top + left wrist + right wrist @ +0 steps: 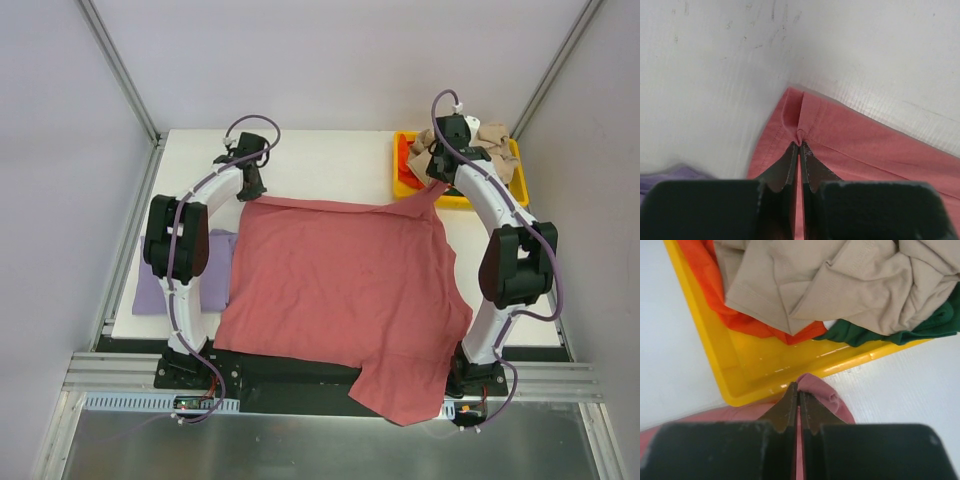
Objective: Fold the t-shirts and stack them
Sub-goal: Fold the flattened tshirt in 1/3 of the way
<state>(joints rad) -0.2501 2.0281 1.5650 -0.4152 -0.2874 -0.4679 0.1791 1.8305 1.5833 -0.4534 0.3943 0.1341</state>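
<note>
Top external view: the pink t-shirt [340,290] lies spread on the table [330,150], a lavender shirt [148,290] beside it at left. The left gripper [799,146] is clenched on the pink t-shirt's far left corner, the right gripper [798,390] on its far right corner, just beside the yellow tray [715,355] holding other shirts [840,285].

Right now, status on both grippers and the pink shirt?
Left gripper shut on red-pink t-shirt, far-left corner. Right gripper shut on far-right corner, beside yellow tray. Shirt spread flat, near edge overhanging table.
</note>
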